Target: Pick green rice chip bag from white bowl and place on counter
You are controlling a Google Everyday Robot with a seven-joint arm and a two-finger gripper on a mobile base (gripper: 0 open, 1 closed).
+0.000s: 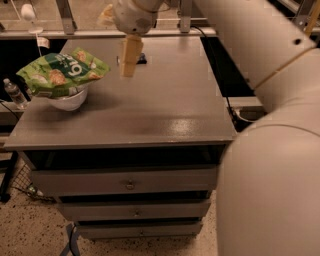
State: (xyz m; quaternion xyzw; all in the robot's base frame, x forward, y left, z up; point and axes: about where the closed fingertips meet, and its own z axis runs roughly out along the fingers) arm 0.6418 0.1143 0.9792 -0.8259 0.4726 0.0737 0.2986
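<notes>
The green rice chip bag [62,71] lies flat across the top of the white bowl [68,100] at the left side of the counter [150,107]. The bag is wider than the bowl and hides its rim. My gripper [129,66] hangs above the counter's middle back, to the right of the bag and well apart from it. Its tan fingers [131,54] point down and nothing shows in them. My white arm fills the right side and the top of the view.
A small black object [140,59] lies on the counter behind the gripper, partly hidden by it. A water bottle [15,93] stands off the counter's left edge. Drawers [130,182] sit below the counter. Metal posts [65,15] stand behind it.
</notes>
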